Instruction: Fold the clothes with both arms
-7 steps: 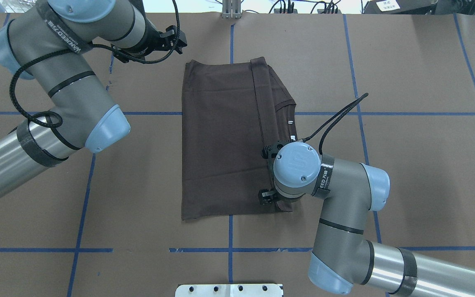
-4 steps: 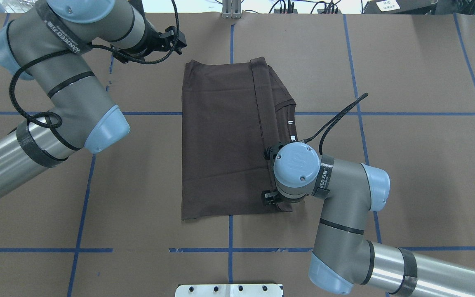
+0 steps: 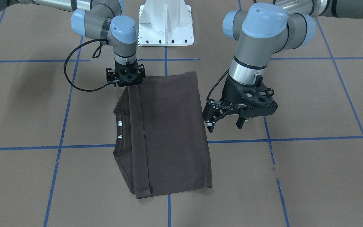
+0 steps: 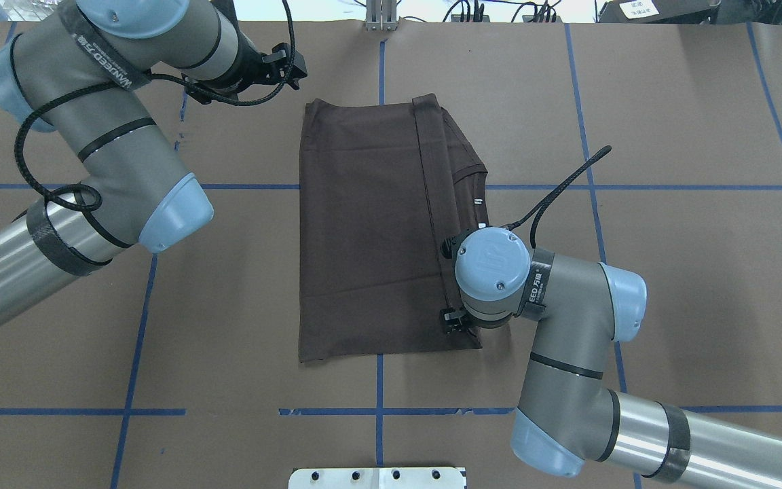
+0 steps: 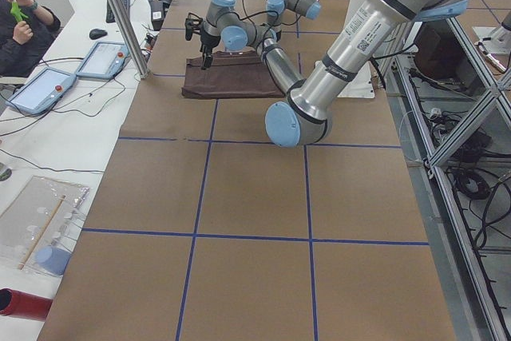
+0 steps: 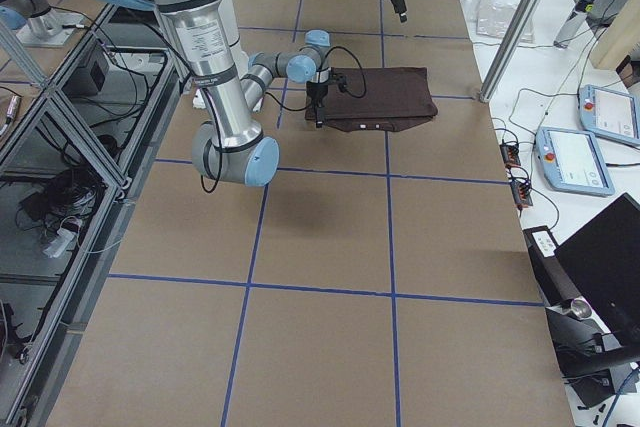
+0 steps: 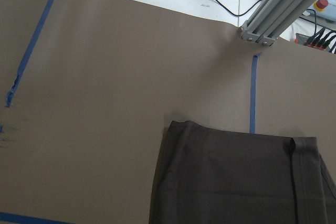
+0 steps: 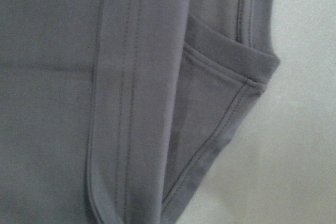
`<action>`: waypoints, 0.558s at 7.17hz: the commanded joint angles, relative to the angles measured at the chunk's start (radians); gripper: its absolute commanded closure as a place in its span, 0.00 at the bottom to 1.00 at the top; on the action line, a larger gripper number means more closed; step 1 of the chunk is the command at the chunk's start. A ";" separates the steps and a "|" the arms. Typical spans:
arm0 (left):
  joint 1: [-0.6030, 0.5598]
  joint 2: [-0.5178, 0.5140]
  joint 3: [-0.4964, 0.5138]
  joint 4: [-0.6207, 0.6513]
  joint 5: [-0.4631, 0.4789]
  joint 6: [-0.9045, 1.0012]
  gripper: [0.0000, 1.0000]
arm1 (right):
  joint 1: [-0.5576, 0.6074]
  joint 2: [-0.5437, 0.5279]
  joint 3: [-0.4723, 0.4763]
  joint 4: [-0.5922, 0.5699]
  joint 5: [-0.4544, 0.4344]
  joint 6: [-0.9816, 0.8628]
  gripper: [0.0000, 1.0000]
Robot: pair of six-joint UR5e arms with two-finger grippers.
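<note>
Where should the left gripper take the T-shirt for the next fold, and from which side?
Probably the far-left corner of the T-shirt, from above and the shirt's left: it lies flat, that edge borders bare table, and the open left gripper hovers nearest.

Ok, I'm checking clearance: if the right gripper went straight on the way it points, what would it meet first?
Most likely the T-shirt, near its folded corner, right below the right gripper; how far above the cloth it sits is unclear.
</note>
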 commanded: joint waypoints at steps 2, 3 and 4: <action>0.002 -0.002 0.000 -0.001 0.000 -0.003 0.00 | 0.043 -0.048 0.006 -0.007 -0.002 -0.053 0.00; 0.002 -0.002 0.000 -0.001 0.000 -0.003 0.00 | 0.064 -0.091 0.024 -0.006 0.002 -0.094 0.00; 0.003 -0.002 -0.002 -0.001 0.000 -0.003 0.00 | 0.080 -0.160 0.068 0.002 -0.003 -0.131 0.00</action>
